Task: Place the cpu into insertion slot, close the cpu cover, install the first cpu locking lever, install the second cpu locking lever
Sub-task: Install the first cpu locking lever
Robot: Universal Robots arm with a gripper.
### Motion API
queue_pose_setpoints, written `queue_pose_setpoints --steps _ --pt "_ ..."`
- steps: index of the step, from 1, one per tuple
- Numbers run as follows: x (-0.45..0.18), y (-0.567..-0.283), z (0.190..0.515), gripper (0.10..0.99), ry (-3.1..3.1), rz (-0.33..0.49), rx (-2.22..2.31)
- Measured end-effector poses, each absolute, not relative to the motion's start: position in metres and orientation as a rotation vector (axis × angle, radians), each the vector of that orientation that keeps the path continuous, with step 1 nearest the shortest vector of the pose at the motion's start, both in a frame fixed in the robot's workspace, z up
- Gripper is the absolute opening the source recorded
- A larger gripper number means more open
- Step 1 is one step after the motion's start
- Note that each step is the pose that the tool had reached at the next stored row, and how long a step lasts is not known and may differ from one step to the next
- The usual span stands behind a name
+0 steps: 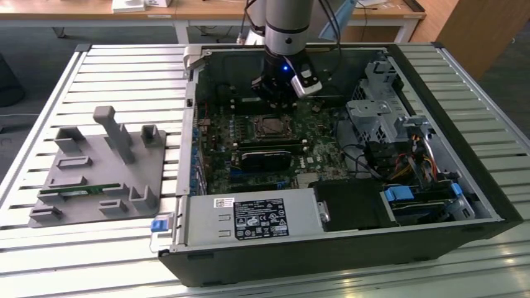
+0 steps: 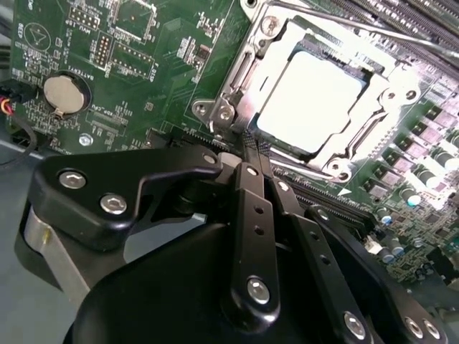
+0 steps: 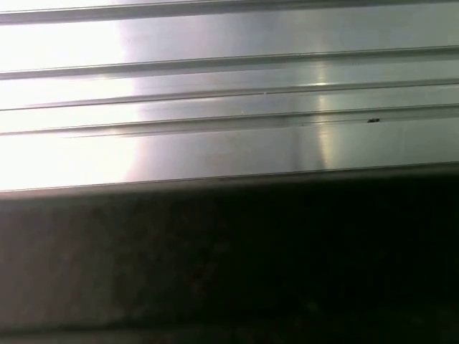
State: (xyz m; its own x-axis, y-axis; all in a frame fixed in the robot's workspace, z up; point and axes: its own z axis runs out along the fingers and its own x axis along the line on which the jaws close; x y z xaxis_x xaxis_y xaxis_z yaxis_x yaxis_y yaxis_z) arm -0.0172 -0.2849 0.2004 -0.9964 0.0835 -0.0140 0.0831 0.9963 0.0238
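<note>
The cpu (image 2: pixel 308 100), a pale bright square, lies in the insertion slot (image 1: pixel 256 126) on the green board inside the open computer case. The silver cpu cover (image 2: pixel 240 72) frames it and appears to lie down over its edges. One thin locking lever rod (image 2: pixel 337 21) runs along the far side of the socket and another (image 2: pixel 301 166) along the near side. My gripper (image 2: pixel 254 147) hangs just off one corner of the socket. Its black fingers (image 2: pixel 247 208) are pressed together, and nothing shows between them. In the exterior view my gripper (image 1: pixel 277 99) is just behind the socket.
A coin battery (image 2: pixel 63 93) sits on the board beside the socket. A black block (image 1: pixel 265 155) lies in front of it, a drive cage (image 1: pixel 377 118) at the exterior view's right, and a power supply (image 1: pixel 252 218) at the front. A grey fixture plate (image 1: pixel 99 167) lies on the slatted table.
</note>
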Motion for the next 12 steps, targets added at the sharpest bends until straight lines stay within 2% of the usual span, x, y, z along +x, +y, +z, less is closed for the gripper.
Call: queue_pose_setpoints --steps 7,12 --pt "-0.0169 -0.2839 0.1971 0.106 3.124 0.022 0.13" --pt "-0.0166 -0.283 0.1967 0.106 3.124 0.045 0.13"
